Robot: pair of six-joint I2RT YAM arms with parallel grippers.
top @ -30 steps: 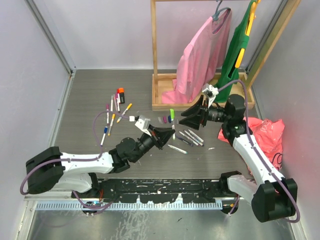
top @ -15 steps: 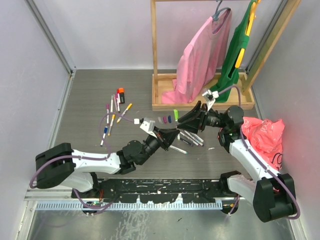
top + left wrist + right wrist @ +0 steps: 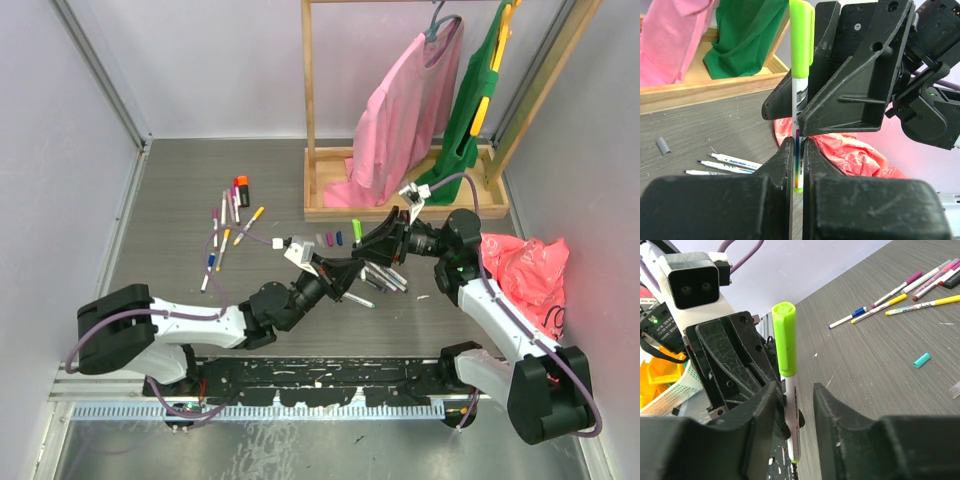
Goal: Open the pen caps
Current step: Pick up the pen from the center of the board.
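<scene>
The two arms meet over the middle of the table [image 3: 170, 180], nose to nose. The left gripper [image 3: 797, 150] is clamped tight on the white barrel of a pen [image 3: 796, 100], holding it upright well clear of the table, its lime-green cap [image 3: 801, 35] on top and not off. The right gripper [image 3: 795, 395] sits astride the same barrel just under the cap. Its jaws are apart: one finger is close against the pen, and a gap shows on the other side.

From above, the black gripper bodies hide nearly all of the barrel, and only the green tip pokes out between them. Right under them lies a bunch of uncapped pens [image 3: 385, 277], with loose caps [image 3: 330, 239] just beside. A grey cap [image 3: 663, 146] and a teal cap [image 3: 921, 360] lie apart from those. Off to the left sit the capped pens [image 3: 225, 225] and an orange-and-black marker [image 3: 241, 190]. Behind stands a wooden rack [image 3: 400, 210] with a pink garment [image 3: 400, 110] and a green garment [image 3: 475, 100], and a red plastic bag [image 3: 525, 270] lies by the right arm.
</scene>
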